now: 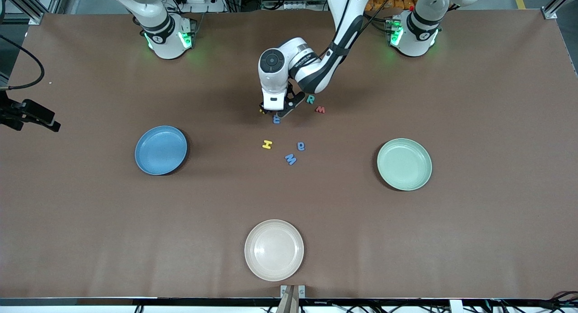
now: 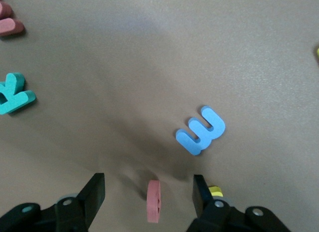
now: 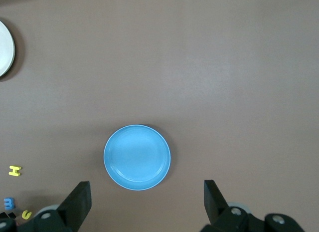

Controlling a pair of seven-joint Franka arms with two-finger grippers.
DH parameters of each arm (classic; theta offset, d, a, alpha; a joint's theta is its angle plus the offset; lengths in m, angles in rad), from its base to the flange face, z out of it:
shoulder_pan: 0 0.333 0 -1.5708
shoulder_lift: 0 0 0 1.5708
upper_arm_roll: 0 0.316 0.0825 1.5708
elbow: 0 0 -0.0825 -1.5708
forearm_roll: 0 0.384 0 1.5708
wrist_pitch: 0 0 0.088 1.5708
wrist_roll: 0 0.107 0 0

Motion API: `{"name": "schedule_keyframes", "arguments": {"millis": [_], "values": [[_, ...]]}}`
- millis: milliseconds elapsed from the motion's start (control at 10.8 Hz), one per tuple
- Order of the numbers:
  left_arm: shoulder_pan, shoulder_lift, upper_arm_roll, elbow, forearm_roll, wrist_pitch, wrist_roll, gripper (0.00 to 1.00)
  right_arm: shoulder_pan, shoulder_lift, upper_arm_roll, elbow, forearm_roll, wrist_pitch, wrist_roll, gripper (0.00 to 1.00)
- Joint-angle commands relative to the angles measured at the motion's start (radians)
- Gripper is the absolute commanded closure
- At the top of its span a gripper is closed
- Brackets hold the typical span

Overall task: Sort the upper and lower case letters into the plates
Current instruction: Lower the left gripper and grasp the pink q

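My left gripper [image 1: 275, 107] is down at the table among the letters, its jaws open around a small red letter [image 2: 153, 201] that stands on edge between the fingers without touching either. A blue E [image 2: 200, 130] lies just ahead of it, and a yellow piece [image 2: 215, 191] sits beside one finger. Teal R [image 1: 310, 99] and red w [image 1: 320, 109] lie toward the left arm's end. Yellow H [image 1: 267, 144], blue a [image 1: 301, 146] and blue M [image 1: 291, 159] lie nearer the front camera. The blue plate [image 1: 161, 150] and mint green plate [image 1: 404, 164] hold nothing. My right gripper [image 3: 147, 197] waits open, high over the blue plate [image 3: 137, 157].
A cream-white plate [image 1: 274, 249] sits near the table's front edge, with nothing in it. My black right gripper juts in at the right arm's end of the table. Brown table surface [image 1: 474, 100] stretches wide around the plates.
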Motion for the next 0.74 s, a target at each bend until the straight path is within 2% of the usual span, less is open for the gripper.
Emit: {"name": "schedule_keyframes", "arguments": {"millis": [0, 92, 277, 370, 555, 647], "values": [[-0.013, -0.023, 0.013, -0.022, -0.034, 0.020, -0.019, 0.26, -0.013, 0.004, 0.009, 0.014, 0.014, -0.004, 0.014, 0.00], [-0.013, -0.021, 0.012, -0.016, -0.039, 0.039, -0.022, 0.33, -0.013, 0.004, 0.009, 0.014, 0.014, -0.004, 0.014, 0.00], [-0.016, -0.017, 0.010, -0.019, -0.068, 0.075, -0.031, 0.35, -0.031, 0.007, 0.020, 0.014, 0.014, -0.004, 0.014, 0.00], [-0.019, -0.015, 0.010, -0.020, -0.068, 0.075, -0.031, 0.41, -0.029, 0.007, 0.022, 0.014, 0.014, -0.004, 0.014, 0.00], [-0.021, -0.015, 0.009, -0.028, -0.070, 0.075, -0.032, 0.42, -0.040, 0.008, 0.029, 0.014, 0.014, -0.003, 0.014, 0.00], [-0.021, -0.008, 0.010, -0.033, -0.070, 0.075, -0.032, 0.48, -0.051, 0.009, 0.044, 0.016, 0.014, -0.003, 0.014, 0.00]]}}
